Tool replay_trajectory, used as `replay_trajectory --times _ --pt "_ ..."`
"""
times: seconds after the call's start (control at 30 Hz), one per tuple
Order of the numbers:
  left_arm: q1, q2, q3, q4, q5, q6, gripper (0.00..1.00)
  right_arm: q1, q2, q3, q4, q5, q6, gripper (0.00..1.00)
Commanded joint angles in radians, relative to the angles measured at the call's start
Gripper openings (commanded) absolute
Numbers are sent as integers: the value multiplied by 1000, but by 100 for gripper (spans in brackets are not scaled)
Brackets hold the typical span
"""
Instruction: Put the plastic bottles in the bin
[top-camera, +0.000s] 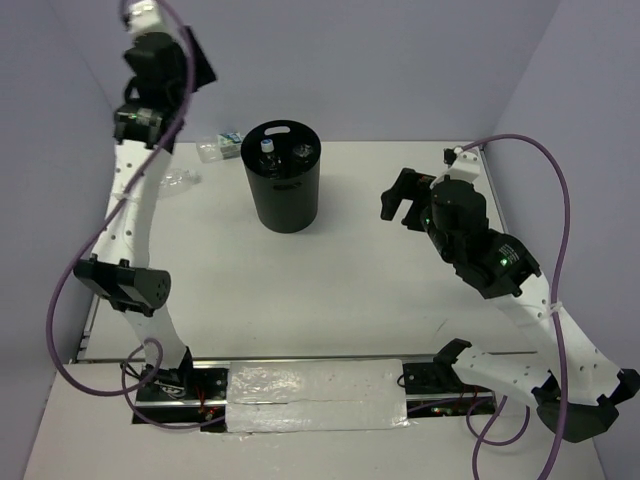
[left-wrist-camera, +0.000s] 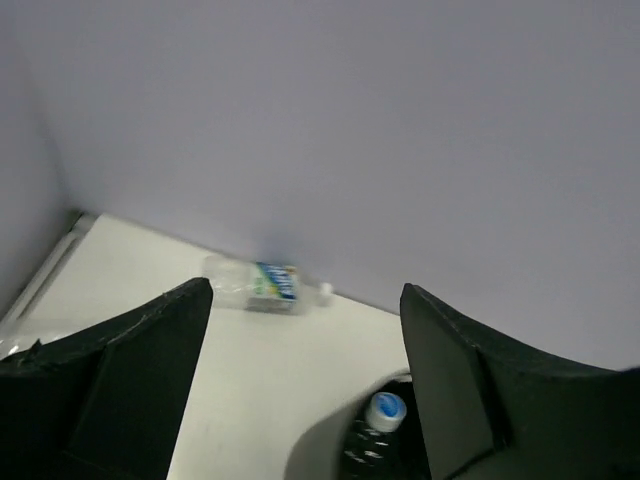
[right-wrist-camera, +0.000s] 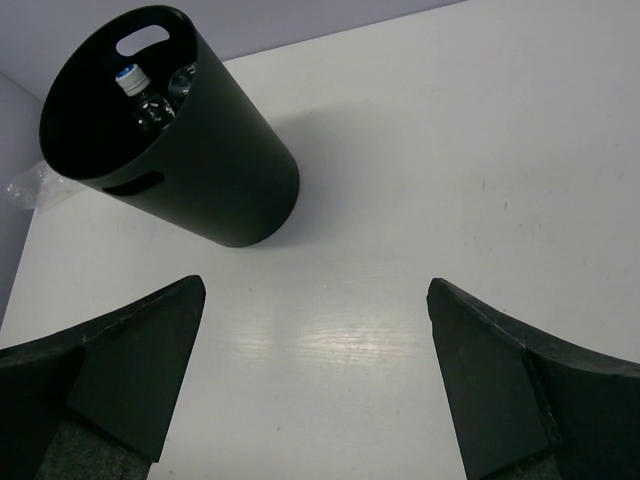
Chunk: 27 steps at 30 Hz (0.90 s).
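Since two plastic bottles lie outside the bin, I judge the step in hand to be the next pick, and the left arm is the one placed for it. Overhead view: the left gripper hangs high above the far left corner of the table; I cannot read its jaws from here. The labelled bottle lies on its side by the back wall, near the bin's far left side. A clear bottle lies further left, partly behind the left arm. The right gripper hovers right of the bin, well apart from it, jaws spread and empty. The bin stands upright and holds a capped bottle with a second bottle beside it. Left wrist view: the jaws stand wide with nothing between them. The labelled bottle lies ahead at the foot of the wall, and the bin's mouth shows at the bottom edge, the capped bottle cap-up inside. To do this well, I would descend with the jaws across the bottle's width, close gently because crinkled plastic may give or slip, and lift above the rim before crossing. Right wrist view: jaws wide, bare table between them. The bin sits ahead to the left, both bottles visible inside, the clear bottle just past its far side.
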Motion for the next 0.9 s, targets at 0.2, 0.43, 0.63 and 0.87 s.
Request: replay_trajectory --times 0.2,0.43,0.63,0.87 --pt "433 47 -354 -193 341 -545 96 2 -9 -16 15 2 2 100" --pt "502 240 -316 -236 379 -685 99 -1 17 -32 30 -54 13 100" --pt "530 353 -276 -206 370 -818 99 -1 63 -43 57 -100 35 100" --pt "551 397 -308 -106 358 -987 99 1 109 -5 38 -102 18 100"
